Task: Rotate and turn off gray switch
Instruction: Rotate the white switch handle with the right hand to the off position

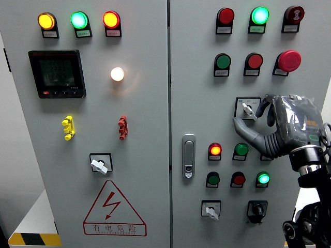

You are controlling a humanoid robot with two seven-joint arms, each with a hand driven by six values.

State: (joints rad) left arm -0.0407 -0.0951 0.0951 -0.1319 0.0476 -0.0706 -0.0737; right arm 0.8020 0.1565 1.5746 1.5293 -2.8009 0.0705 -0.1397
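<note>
warning triangle (pixel 114 209) | text 有电危险 | button labels too small to read

the right robot hand (pixel 269 126) is gray with dark fingers, clear plastic cover, chrome wrist ring.

Matt painted metal cabinet (pixel 150 129), glossy plastic gray switch (pixel 248 109), right hand (pixel 269 126) under crinkled clear film.

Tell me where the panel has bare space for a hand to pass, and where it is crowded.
Bare metal lies between the red clip and the door handle, and right of the warning triangle. Crowded: the right door, where the right hand sits by the gray switch among lamps and buttons.
</note>
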